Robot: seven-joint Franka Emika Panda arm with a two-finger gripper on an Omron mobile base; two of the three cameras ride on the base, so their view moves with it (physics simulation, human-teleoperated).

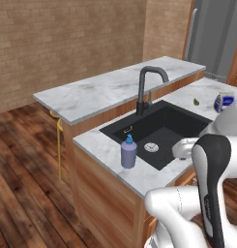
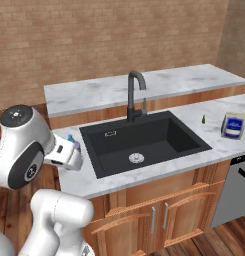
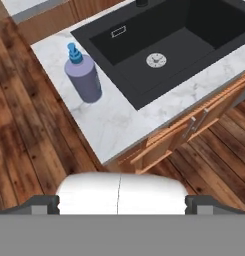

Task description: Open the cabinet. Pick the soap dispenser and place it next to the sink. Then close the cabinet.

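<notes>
Nearest the camera, the fingers show as two dark tips set wide apart with nothing between them. Beyond them the soap dispenser stands upright on the marble surface, just beside the black sink at its left corner. That step looks done; closing the cabinet is probably what remains. The bottle is lavender with a blue pump top; its label is too blurred to make out.

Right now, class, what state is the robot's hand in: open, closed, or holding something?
Hand: open and holding nothing; the soap dispenser stands free on the counter beside the sink.
</notes>
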